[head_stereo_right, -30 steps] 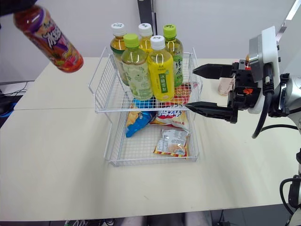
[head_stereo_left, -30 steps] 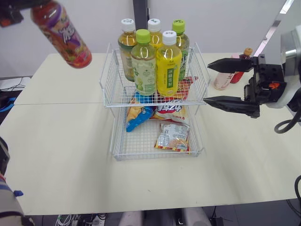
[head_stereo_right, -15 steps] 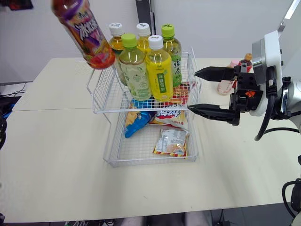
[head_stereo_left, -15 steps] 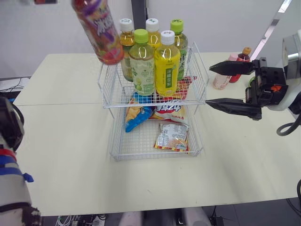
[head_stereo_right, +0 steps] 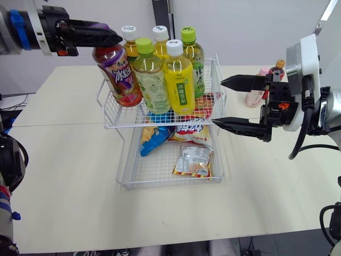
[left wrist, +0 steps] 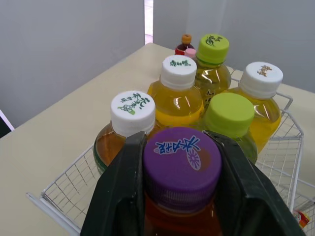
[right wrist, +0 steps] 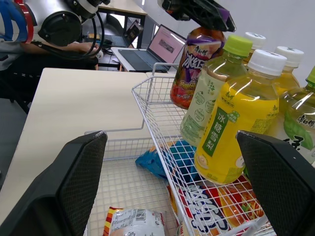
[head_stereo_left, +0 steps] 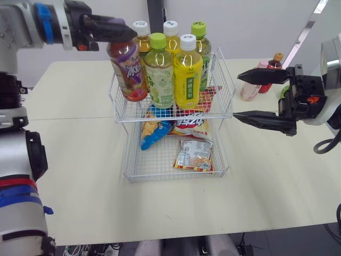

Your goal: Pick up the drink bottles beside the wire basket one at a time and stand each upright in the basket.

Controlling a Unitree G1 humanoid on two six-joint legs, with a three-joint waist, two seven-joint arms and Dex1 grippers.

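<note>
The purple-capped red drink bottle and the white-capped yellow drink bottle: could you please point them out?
Purple-capped red drink bottle [head_stereo_left: 130, 72]: left eye view, its label.
White-capped yellow drink bottle [head_stereo_left: 187, 82]: left eye view, its label.

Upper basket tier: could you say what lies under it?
In the lower tier, a blue snack bag and a red-and-white bag poke out from beneath. The bottles above cover anything further back.

- The right gripper [head_stereo_left: 237, 97] is hiding parts of the pink bottle [head_stereo_left: 249, 92] and red bottle [head_stereo_left: 275, 63] from me.
- The left wrist view's edge is cutting off the body of the purple-cap bottle [left wrist: 181, 160].
</note>
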